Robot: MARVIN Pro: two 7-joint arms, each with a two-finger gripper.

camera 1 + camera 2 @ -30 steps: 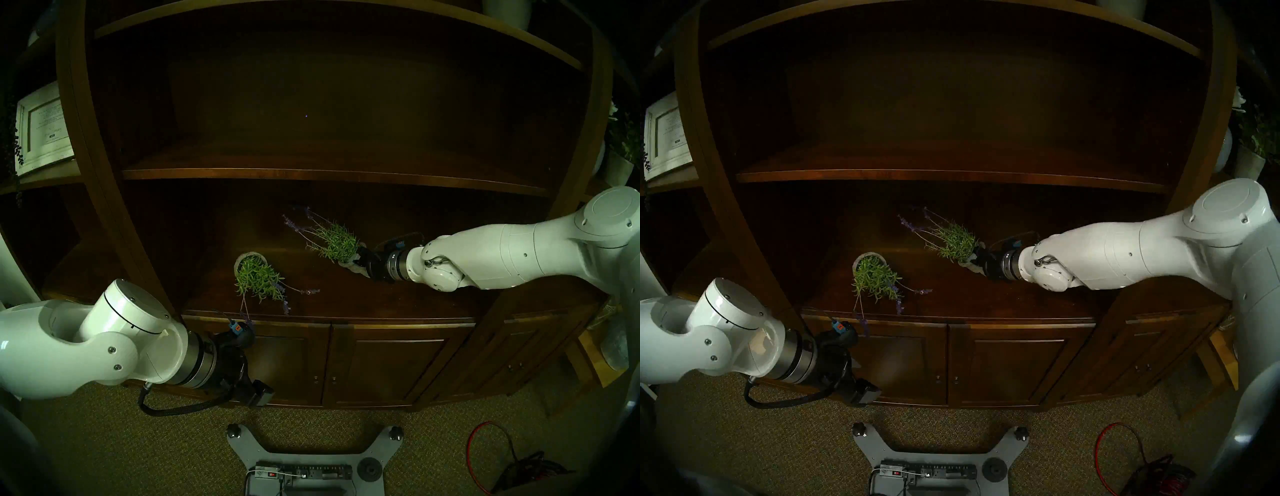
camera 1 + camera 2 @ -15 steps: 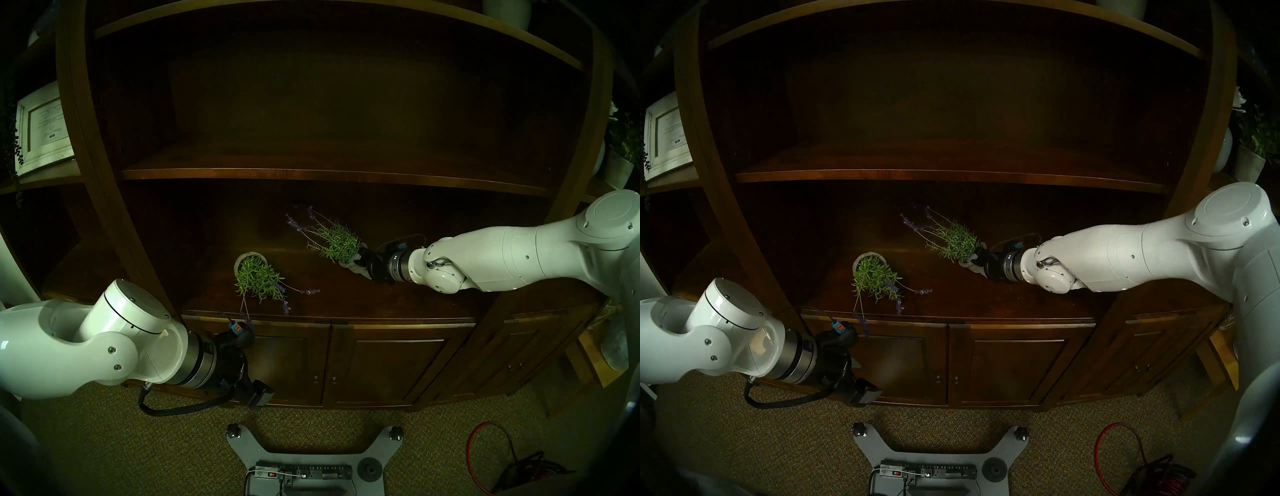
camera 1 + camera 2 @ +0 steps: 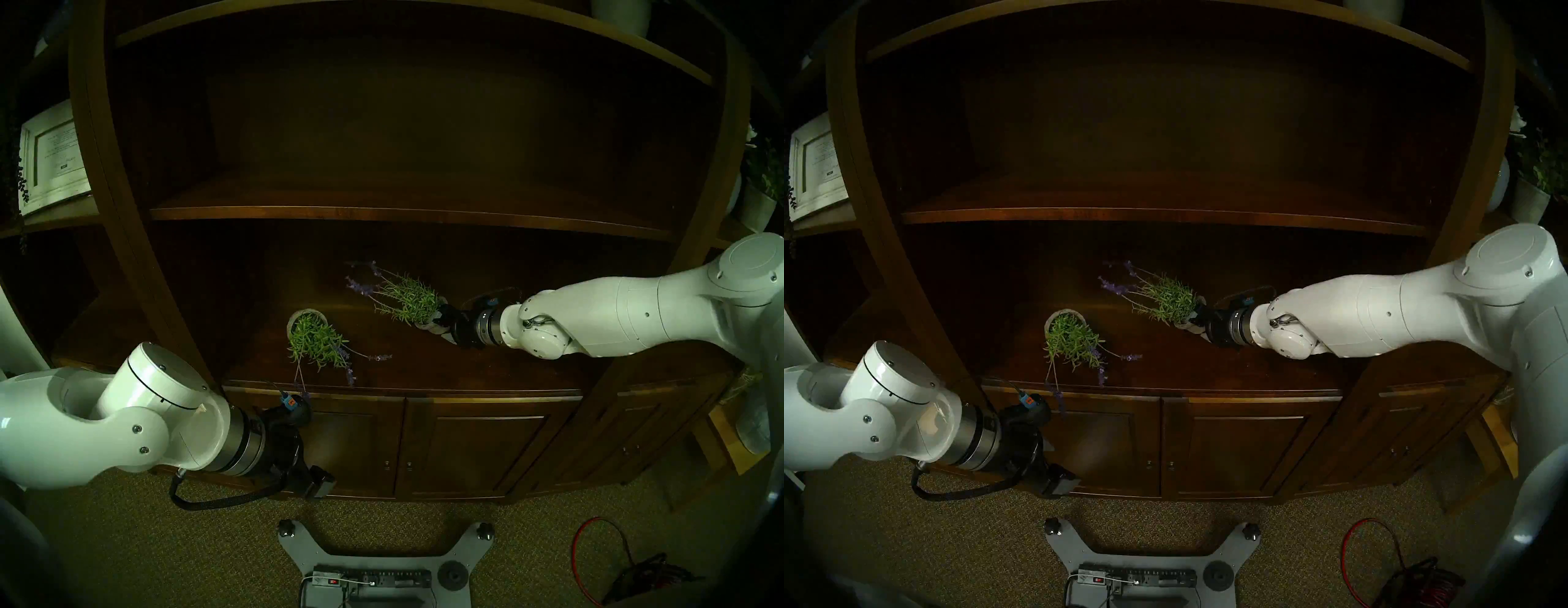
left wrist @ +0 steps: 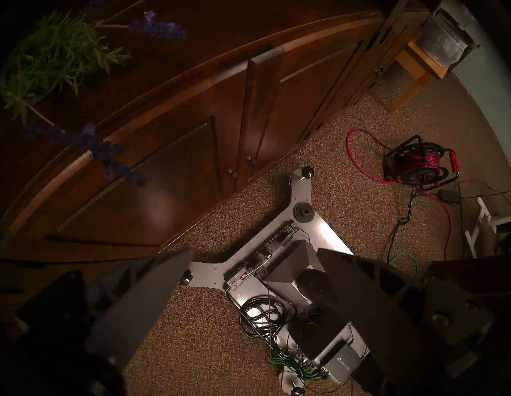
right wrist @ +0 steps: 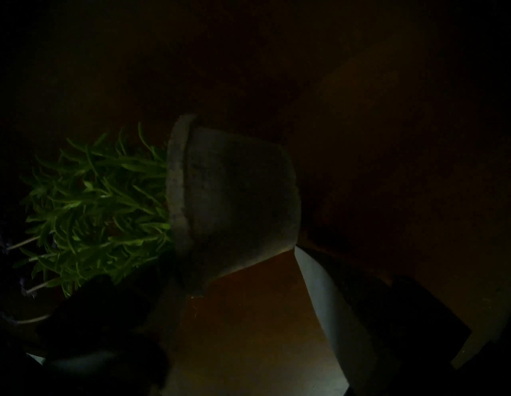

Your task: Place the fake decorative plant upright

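Two fake lavender plants in grey pots are on the dark wooden cabinet top point(image 3: 488, 365). The left plant point(image 3: 316, 339) lies tipped over towards the front edge, and its purple flowers show in the left wrist view point(image 4: 55, 58). My right gripper point(image 3: 441, 326) is shut on the pot of the right plant point(image 3: 409, 299) and holds it tilted, stems pointing up and left. The right wrist view shows this pot point(image 5: 235, 199) on its side between my fingers. My left gripper point(image 3: 318, 484) is open and empty, pointing at the floor in front of the cabinet doors.
A shelf board point(image 3: 382, 212) runs low above the plants. The robot base point(image 3: 373, 564) and a red cable reel point(image 3: 636, 581) are on the carpet. A framed picture point(image 3: 53, 157) stands far left, and a white potted plant point(image 3: 759, 204) far right.
The held right plant has tipped lower, its flower stems swinging down and to the left with my right wrist. The left arm and the left plant have not moved.
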